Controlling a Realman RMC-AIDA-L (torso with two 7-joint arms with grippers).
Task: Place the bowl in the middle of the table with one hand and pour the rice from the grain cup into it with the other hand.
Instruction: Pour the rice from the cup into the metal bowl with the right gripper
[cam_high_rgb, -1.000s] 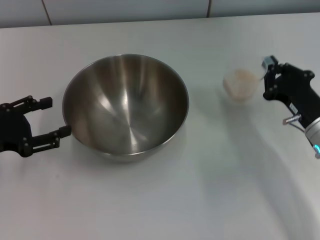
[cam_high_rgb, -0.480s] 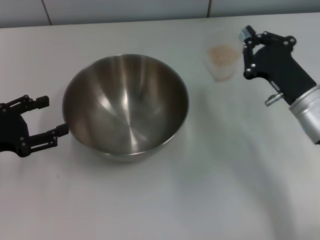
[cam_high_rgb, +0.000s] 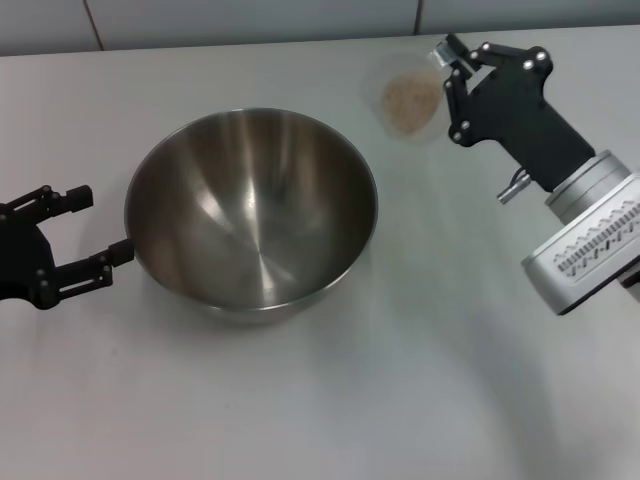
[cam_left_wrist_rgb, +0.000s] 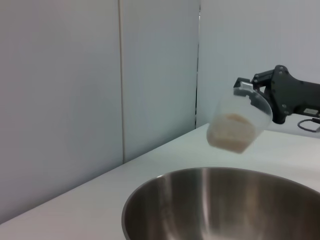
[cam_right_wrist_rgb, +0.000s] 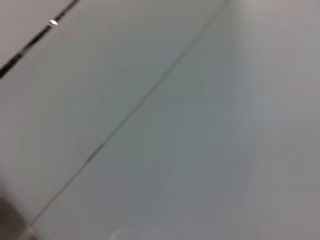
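The steel bowl stands on the white table, left of the middle, and it holds nothing. My left gripper is open just off the bowl's left rim, one fingertip very close to it. My right gripper is shut on the grain cup, held in the air beyond the bowl's far right rim. Pale rice lies inside the cup. In the left wrist view the grain cup hangs tilted above the bowl, with the right gripper behind it.
A tiled wall runs along the table's far edge. The right arm's silver wrist reaches over the table's right side. The right wrist view shows only wall tiles.
My right gripper has lifted the grain cup off the table and carried it left and farther back, toward the bowl. The left gripper has drawn back slightly from the bowl's rim.
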